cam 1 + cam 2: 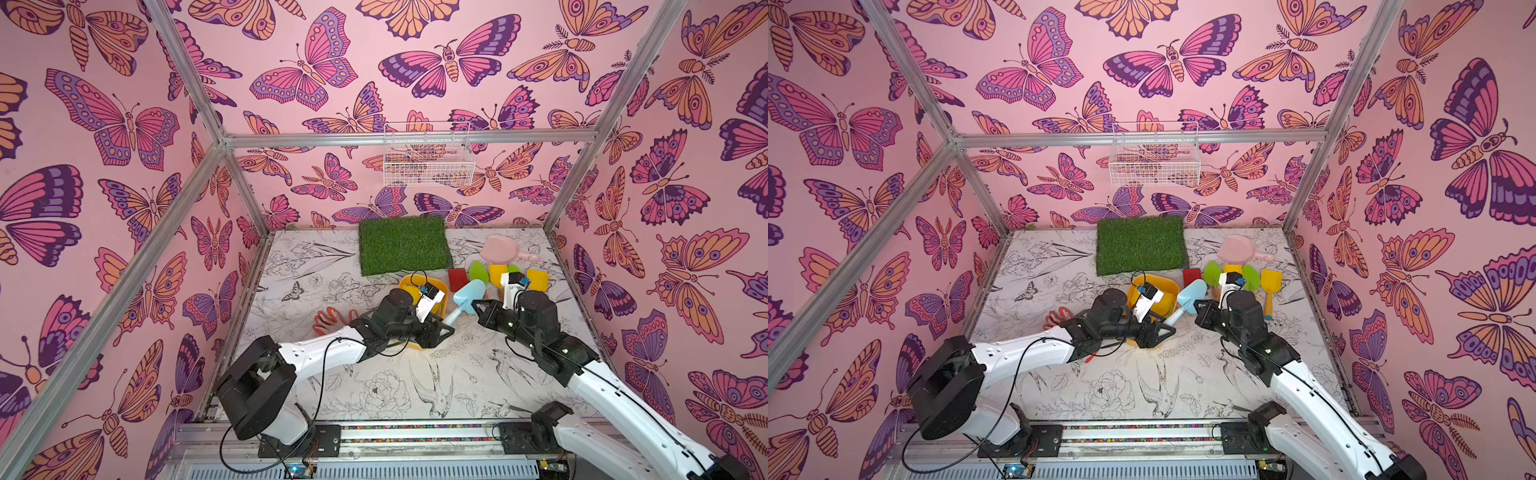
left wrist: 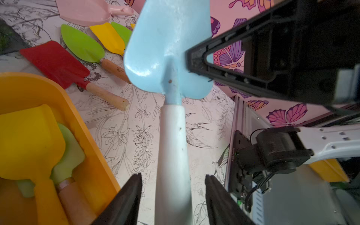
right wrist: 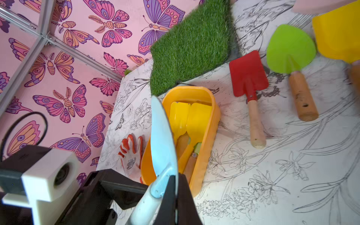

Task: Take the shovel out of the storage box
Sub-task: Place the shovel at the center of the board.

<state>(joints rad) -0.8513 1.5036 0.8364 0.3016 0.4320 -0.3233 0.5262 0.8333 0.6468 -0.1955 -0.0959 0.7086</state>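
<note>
the right claw point(image 3: 174, 180) is clamped on the blue shovel point(image 3: 162, 136) by its blade; the left claw point(image 2: 173, 181) stands open around the white handle point(image 2: 172, 146). mid-frame in both top views the shovel hangs right of the yellow box point(image 3: 215, 120), already out; only setting down seems left. wrist views alone show more shovels point(image 3: 194, 118) inside.

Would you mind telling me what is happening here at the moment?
The two arms seem to be passing the blue shovel from one to the other. The right gripper is shut on its blade, while the left gripper stands open around its white handle. The shovel is out of the yellow box, where yellow shovels lie.
</note>
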